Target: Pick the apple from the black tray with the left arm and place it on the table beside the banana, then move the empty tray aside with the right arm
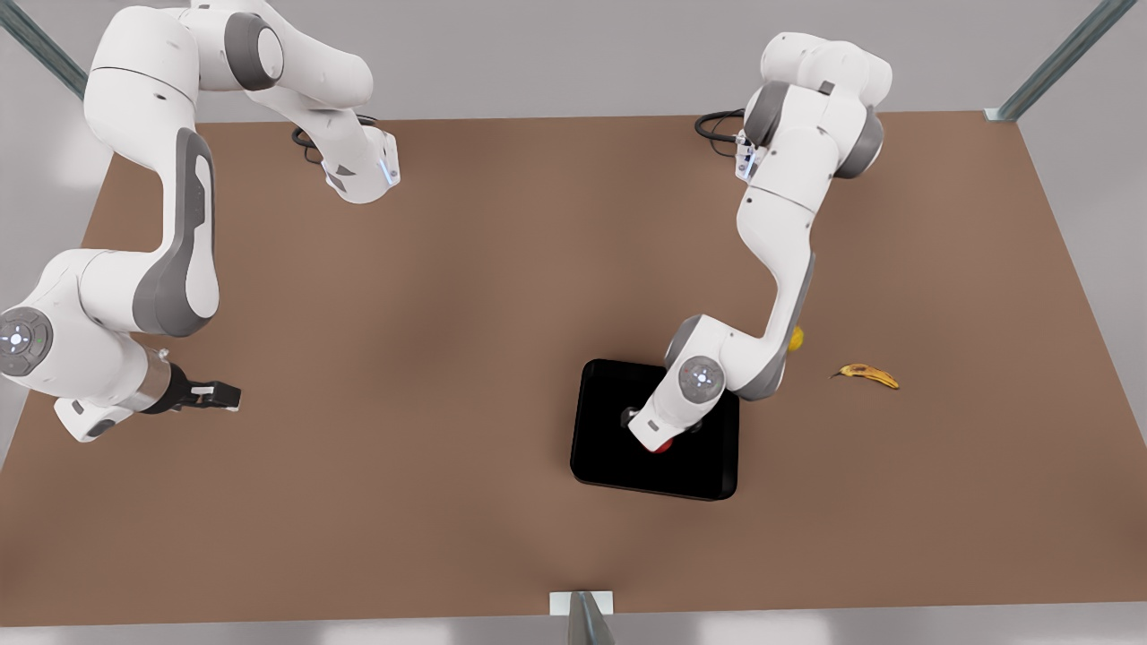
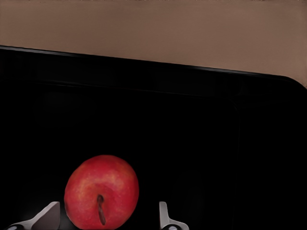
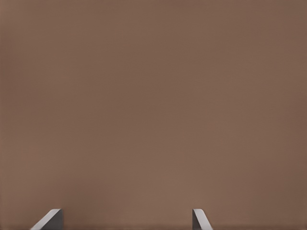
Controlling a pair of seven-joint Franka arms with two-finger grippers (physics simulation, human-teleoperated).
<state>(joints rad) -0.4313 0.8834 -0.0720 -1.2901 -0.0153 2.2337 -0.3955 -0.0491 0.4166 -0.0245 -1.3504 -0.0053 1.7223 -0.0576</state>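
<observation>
Left tool (image 2: 108,220) hovers spread wide around the apple (image 2: 101,190) in the black tray (image 1: 599,430), lower centre of the front view, grasp step, needing closure next; right tool (image 1: 219,394) waits spread, lower left.

Tray (image 1: 609,430) on the table (image 1: 448,358), nearer the front view's lower edge, right of centre. Apple (image 2: 101,190) inside the tray (left gripper (image 2: 108,218) straddling it). Banana (image 1: 866,374) toward the table's right edge; right gripper (image 1: 215,394) near the left edge.
</observation>
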